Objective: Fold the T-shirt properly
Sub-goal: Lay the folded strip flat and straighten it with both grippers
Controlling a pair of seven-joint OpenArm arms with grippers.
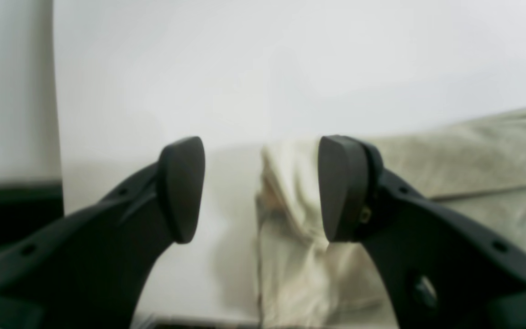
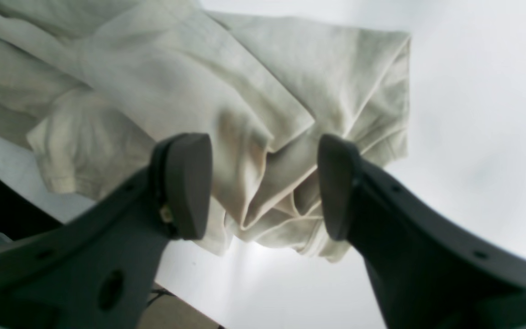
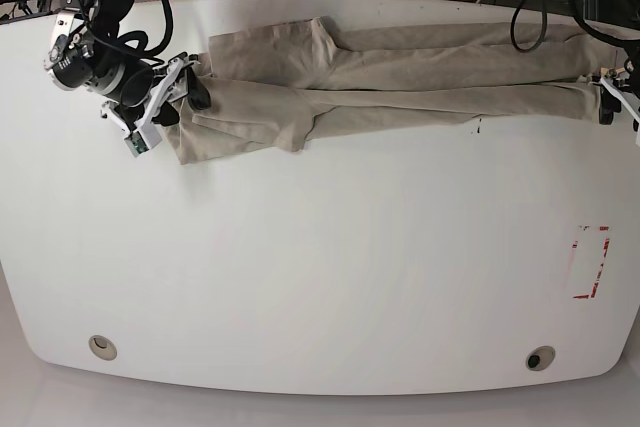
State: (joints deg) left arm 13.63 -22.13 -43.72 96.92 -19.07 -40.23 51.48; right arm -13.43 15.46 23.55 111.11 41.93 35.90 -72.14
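Both end effectors, left (image 1: 261, 189) and right (image 2: 263, 185), parted and empty beside the plain, unprinted T-shirt (image 3: 400, 77)

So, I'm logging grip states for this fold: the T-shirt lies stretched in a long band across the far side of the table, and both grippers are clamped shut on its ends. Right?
Not quite. The T-shirt does lie in a long band across the far side of the table, but both wrist views show the jaws apart: the left gripper and the right gripper are open, and no cloth is pinched.
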